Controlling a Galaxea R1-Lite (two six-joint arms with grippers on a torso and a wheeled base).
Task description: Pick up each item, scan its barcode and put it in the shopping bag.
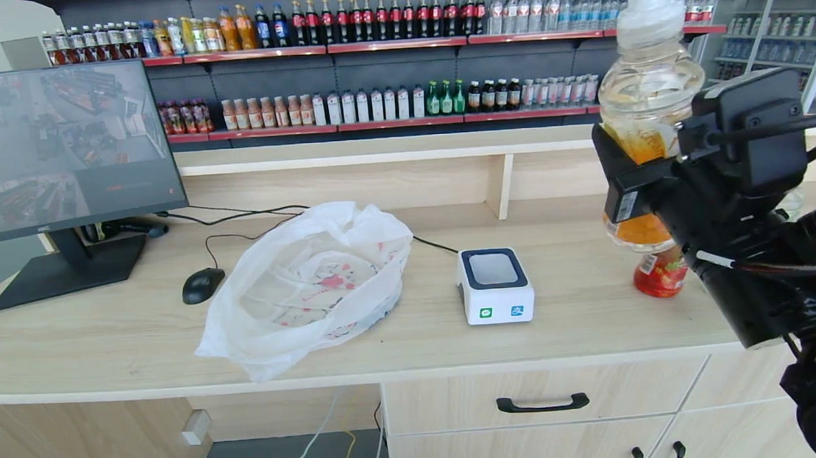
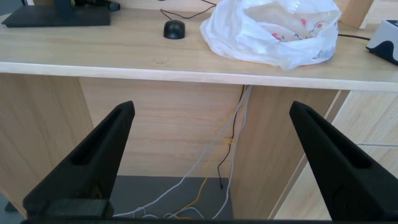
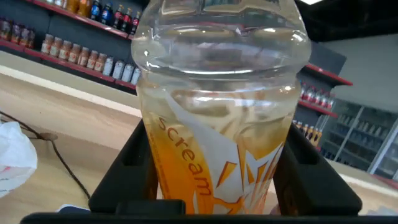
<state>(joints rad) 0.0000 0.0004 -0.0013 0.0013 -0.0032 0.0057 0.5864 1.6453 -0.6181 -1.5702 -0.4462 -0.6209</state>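
My right gripper [image 1: 643, 170] is shut on a clear bottle with an orange label [image 1: 647, 101], held upright well above the counter at the right; the bottle [image 3: 217, 130] stands between the black fingers [image 3: 121, 171] in the right wrist view. Under it a red item [image 1: 660, 274] rests on the counter. The white barcode scanner [image 1: 494, 284] sits mid-counter, left of the held bottle. The white shopping bag [image 1: 310, 281] lies open left of the scanner, also [image 2: 273, 31]. My left gripper [image 2: 211, 155] is open, low in front of the counter's front panel.
A monitor [image 1: 60, 151] on a black stand and a black mouse [image 1: 202, 285] with cables occupy the counter's left. A raised wooden ledge [image 1: 391, 150] runs behind, with drink shelves [image 1: 372, 48] beyond. Drawers with black handles [image 1: 543, 403] are below the counter.
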